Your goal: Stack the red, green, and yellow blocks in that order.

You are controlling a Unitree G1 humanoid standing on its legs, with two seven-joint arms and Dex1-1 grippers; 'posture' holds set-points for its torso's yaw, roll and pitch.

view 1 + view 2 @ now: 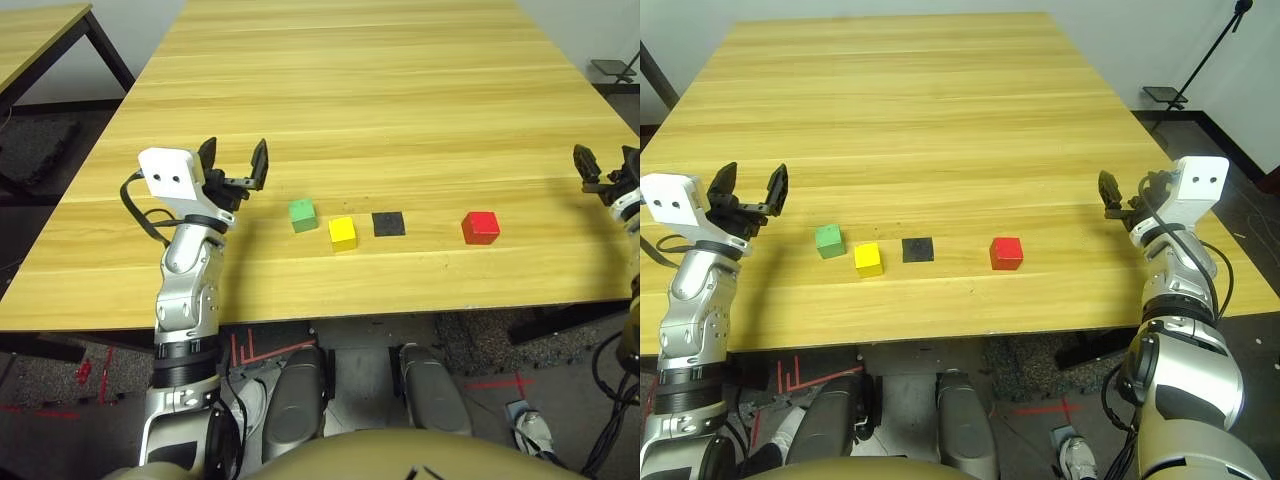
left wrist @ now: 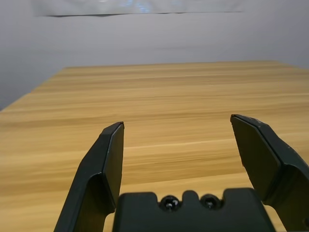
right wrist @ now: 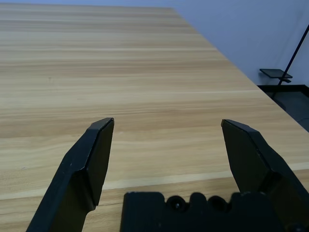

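Left eye view: black patch [image 1: 388, 223] btwn blocks.

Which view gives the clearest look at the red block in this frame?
The right eye view: the red block sits near the picture's middle, unobstructed, right of the black patch. The left eye view shows it too, further toward the right side. The wrist views look across bare table instead.

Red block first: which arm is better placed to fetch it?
Probably the right. The red block lies on the right gripper's side of the black patch, with bare table between; the left gripper would have to cross the green block and yellow block. Both grippers are open.
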